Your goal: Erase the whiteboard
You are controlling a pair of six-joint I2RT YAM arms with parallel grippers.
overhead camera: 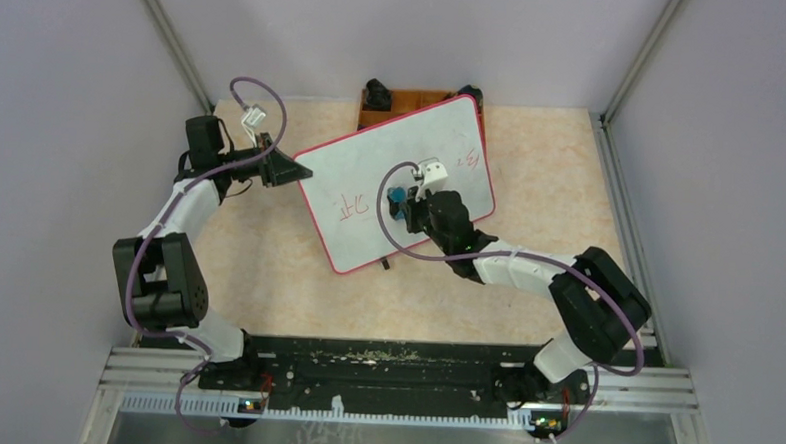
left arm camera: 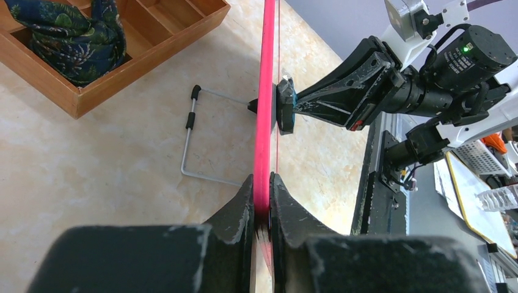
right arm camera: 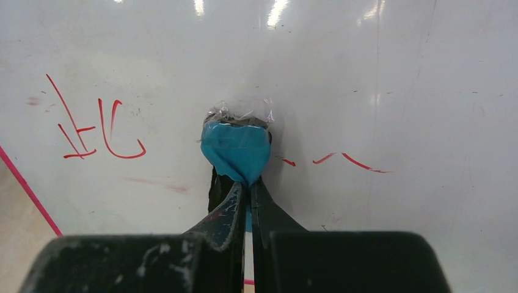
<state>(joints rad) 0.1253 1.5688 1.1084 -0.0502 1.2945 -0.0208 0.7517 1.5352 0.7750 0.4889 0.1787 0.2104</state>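
The whiteboard with a thin red rim stands tilted on the table, red characters at its lower left and upper right. My left gripper is shut on the board's left red rim, seen edge-on in the left wrist view. My right gripper is shut on a blue eraser and presses it against the white board face. Red characters lie left of the eraser and short red strokes right of it.
A brown wooden tray stands behind the board, with a dark patterned cloth in it. The board's wire stand rests on the table behind it. Grey walls close in both sides.
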